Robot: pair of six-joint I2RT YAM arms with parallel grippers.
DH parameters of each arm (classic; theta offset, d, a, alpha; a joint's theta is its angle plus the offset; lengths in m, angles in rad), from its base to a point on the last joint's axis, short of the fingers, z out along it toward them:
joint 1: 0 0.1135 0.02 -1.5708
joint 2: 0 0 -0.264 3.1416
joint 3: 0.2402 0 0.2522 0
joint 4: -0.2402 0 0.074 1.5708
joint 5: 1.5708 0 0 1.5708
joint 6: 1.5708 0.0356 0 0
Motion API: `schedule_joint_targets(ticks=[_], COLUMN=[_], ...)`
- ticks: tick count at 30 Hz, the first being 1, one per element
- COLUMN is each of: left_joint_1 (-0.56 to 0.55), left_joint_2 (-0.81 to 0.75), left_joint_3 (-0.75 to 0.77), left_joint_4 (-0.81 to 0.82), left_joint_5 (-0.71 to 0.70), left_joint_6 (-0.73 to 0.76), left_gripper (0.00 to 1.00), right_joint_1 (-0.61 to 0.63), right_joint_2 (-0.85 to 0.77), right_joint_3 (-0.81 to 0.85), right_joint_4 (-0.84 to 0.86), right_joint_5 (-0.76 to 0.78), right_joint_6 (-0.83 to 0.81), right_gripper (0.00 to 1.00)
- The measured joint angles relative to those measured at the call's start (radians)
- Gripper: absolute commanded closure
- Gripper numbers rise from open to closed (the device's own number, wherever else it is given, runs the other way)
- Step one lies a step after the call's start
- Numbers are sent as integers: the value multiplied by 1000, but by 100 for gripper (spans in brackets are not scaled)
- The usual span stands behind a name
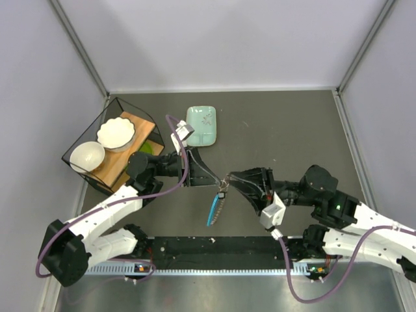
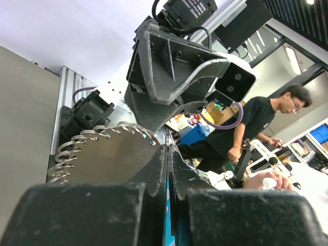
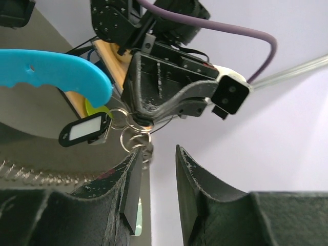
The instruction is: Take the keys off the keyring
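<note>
Edges: pale walls [image 1: 214,39] closing the left, back and right edges of the dark bench [image 1: 292,130]; black rail [image 1: 214,247] and both arm bases along the near edge.
Open room: bare surface from mid-bench out to the back right corner and along the right edge; back left corner occupied; both arms reaching in to meet at mid-bench.
Wire basket [image 1: 91,127]: black, at the left edge toward the back corner; holding a wooden board [image 1: 123,162] with two white bowls [image 1: 116,133], upright, side by side.
Dish [image 1: 201,125]: pale green, rectangular, shallow, near the back edge left of centre; faint grey marks inside, too small to read.
Keyring [image 3: 134,130]: several thin metal rings linked in a cluster, held up off the bench at its middle, between the two claws.
Blue tag [image 3: 51,72]: bright, curved, hanging from the rings toward the near edge.
Black label fob [image 3: 84,130]: oblong, white window, also on the rings.
Coiled strand [image 2: 69,151]: silvery, beside the blue tag.
Keys [image 3: 147,151]: one small silvery piece under the rings, just beside a right finger; the rest too small to tell.
Left claw [image 2: 168,154]: pinched tight on the ring cluster, a mere sliver between the fingers.
Right claw [image 3: 159,151]: fingers apart at a narrow gap, gripping nothing, tips just beside the lowest ring.
</note>
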Motion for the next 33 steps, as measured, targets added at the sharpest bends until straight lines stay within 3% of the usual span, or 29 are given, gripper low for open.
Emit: schedule_joint_targets(ticks=[13,21,23,33], left_joint_1=[0,6,6,19], left_joint_2=[1,42,52,119], left_joint_3=[0,0,0,-4], left_joint_4=[-14,-22,-21,39], left_joint_5=[14,15,18,55], left_joint_6=[-18,-49,-61,-182], left_gripper=[100,100,100,100], right_joint_1=[122,143,146,160], right_joint_2=[51,52,52,55], right_joint_3=[4,2,1,-4], right_joint_4=[-12,-35,-39,-42], right_joint_5=[113,177,188,223], right_joint_6=[-119,-165,-174,-208], right_gripper=[72,87,100,98])
